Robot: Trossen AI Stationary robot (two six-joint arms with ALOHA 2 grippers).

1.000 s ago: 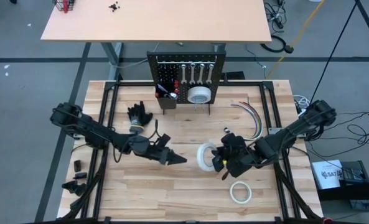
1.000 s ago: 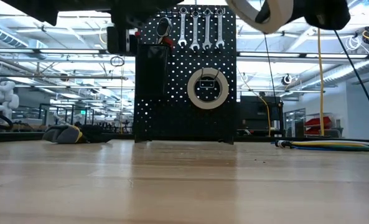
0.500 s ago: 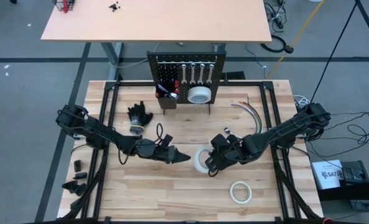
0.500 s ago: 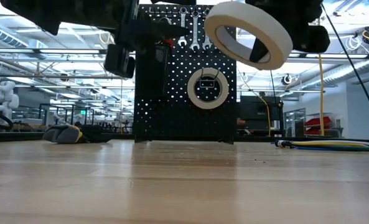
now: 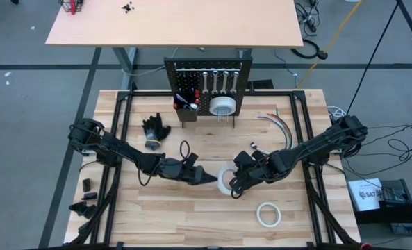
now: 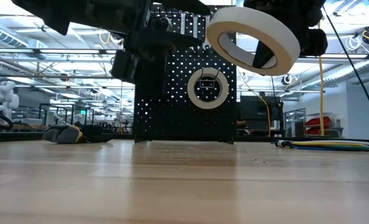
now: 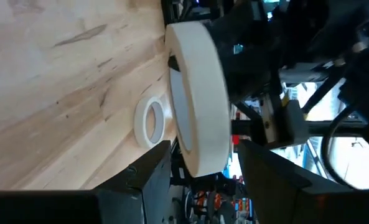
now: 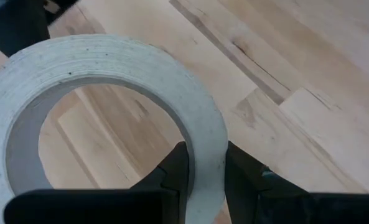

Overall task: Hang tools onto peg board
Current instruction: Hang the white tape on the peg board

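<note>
My right gripper (image 5: pixel 233 183) is shut on a white tape roll (image 5: pixel 224 180), held above the table's middle; in the low view the roll (image 6: pixel 252 38) hangs tilted, well above the tabletop. My left gripper (image 5: pixel 212 179) is open just left of the roll. In the left wrist view its fingers (image 7: pixel 156 177) stand on either side of the roll's rim (image 7: pixel 204 163) without touching it. The black peg board (image 5: pixel 208 83) stands at the table's far edge with wrenches on it and one tape roll (image 5: pixel 221 105) on its hooks. Another roll (image 5: pixel 268 214) lies flat at the near right. My right gripper pinches the roll's wall (image 8: pixel 206 163), one finger (image 8: pixel 173 171) inside the ring and the other (image 8: pixel 249 177) outside it. The fingers point mostly down, coming at a slant from the table's right. The roll is lifted clear of the table and tilted, its hole facing partly toward the near edge.
Black gloves (image 5: pixel 155 129) lie left of the peg board. Thin curved cables (image 5: pixel 281 130) lie at the far right. Bare wood shows at the near middle of the table (image 5: pixel 192 222).
My right gripper has carried the tape roll a little toward the table's left and lowered and turned it, so the low view now shows its hole. My left gripper has moved right toward the roll, until its open fingers stand around the roll's rim.
</note>
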